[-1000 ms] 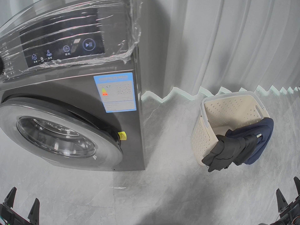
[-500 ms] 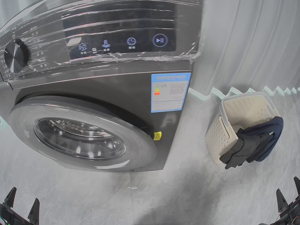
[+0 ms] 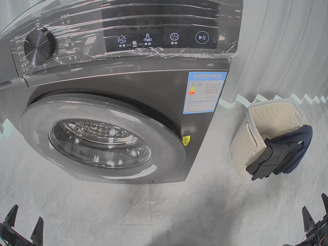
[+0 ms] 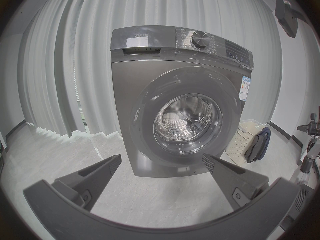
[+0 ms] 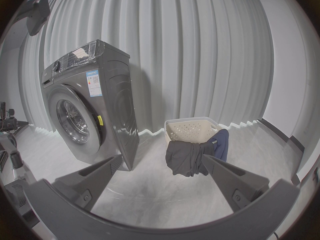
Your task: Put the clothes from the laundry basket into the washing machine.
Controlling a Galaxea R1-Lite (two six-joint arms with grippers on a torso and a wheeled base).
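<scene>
Both released, empty: left tool, right tool | clothes draped over laundry basket rim lay nearer right tool | washing machine door was shut

The left gripper is held low at the robot's left side, its two dark, pointed jaws spread wide apart and aimed forward. The right gripper is held low at the right side, well apart from the left, jaws likewise spread wide and aimed forward.
</scene>
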